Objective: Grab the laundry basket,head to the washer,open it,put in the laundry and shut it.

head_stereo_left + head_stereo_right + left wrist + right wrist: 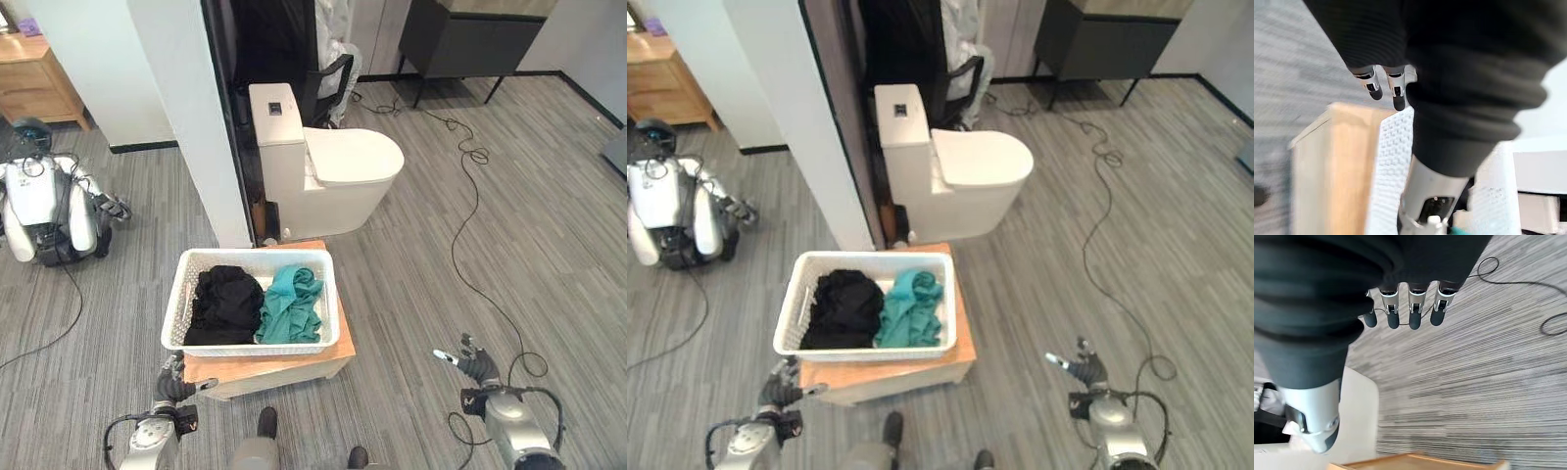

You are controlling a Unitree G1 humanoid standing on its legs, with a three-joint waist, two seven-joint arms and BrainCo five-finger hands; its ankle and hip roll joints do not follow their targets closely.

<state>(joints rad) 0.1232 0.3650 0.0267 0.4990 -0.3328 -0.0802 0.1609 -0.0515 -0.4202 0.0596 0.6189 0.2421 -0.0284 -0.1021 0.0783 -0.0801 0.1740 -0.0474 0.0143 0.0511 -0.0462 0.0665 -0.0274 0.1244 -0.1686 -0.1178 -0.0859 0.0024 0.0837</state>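
A white mesh laundry basket point(186, 294) rests on a low wooden stand point(345, 345) in front of me. Inside it lie a black garment point(225, 304) and a teal garment point(292, 304). My left hand point(174, 384) hovers low at the stand's near left corner, just below the basket, fingers relaxed and holding nothing. My right hand point(468, 362) hangs over bare floor well to the right of the stand, fingers point(1415, 308) straight and empty. In the left wrist view the basket wall point(1393, 161) and the stand point(1337, 156) lie just past my fingers point(1386, 88).
A white toilet point(323, 171) stands behind the basket beside a white wall point(186, 117). Another robot point(44, 206) sits on the floor at far left. A black cable point(470, 206) snakes across the grey floor at right. A dark cabinet point(470, 39) stands at the back.
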